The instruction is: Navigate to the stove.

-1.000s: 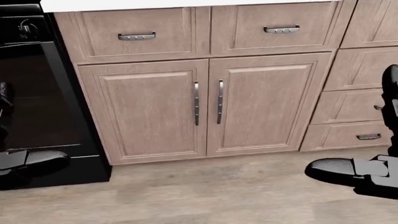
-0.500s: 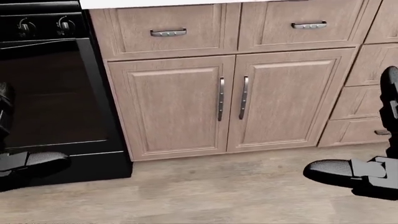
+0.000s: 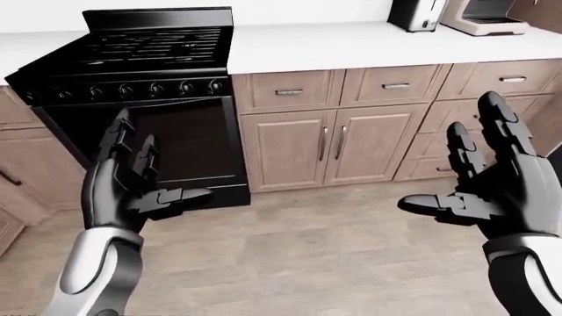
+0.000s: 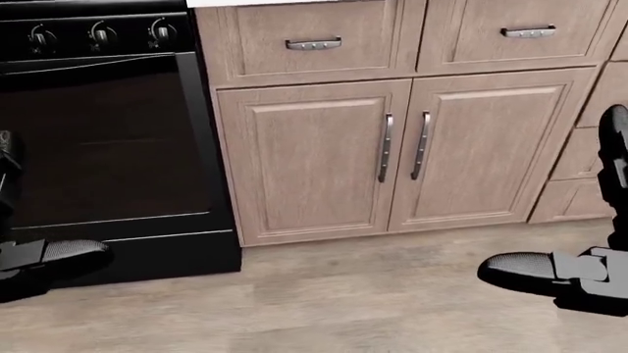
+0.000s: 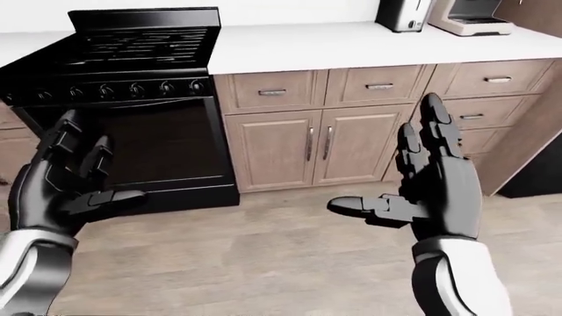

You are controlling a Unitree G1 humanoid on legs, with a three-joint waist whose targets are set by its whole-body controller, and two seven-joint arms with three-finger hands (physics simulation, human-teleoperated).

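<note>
Both hands up, palms facing inward, carrying nothing: left hand (image 3: pixel 132 191) at lower left of the left-eye view with fingers spread wide and thumb sticking out toward frame centre; right hand (image 3: pixel 496 187) at lower right of the same view, fingers likewise wide apart, thumb pointing left. Likely a neutral carry pose for walking, since the task is only to get to the stove and nothing needs grasping. Stove (image 3: pixel 140 92) sits in the upper left of the left-eye view, off-centre, so my guess is the robot needs to shift left or turn to square up with it; not yet directly facing it. It's a black freestanding range: burner grates on top, raised back panel, a row of round knobs (image 3: pixel 153 87) along the front, dark glossy oven door (image 4: pixel 98 147) below with a thin horizontal handle line, bottom drawer strip touching the floor. In the head view the stove fills the left part of the frame, directly beside light wood cabinets (image 4: pixel 392 140) with vertical metal pulls. White countertop (image 3: pixel 351 43) runs right from the stove's edge in the left-eye view, with a toaster (image 3: pixel 413 13) and a coffee machine (image 3: pixel 483 14) at the upper right. Wood-plank floor (image 3: pixel 308 263) between robot and stove looks unobstructed.
</note>
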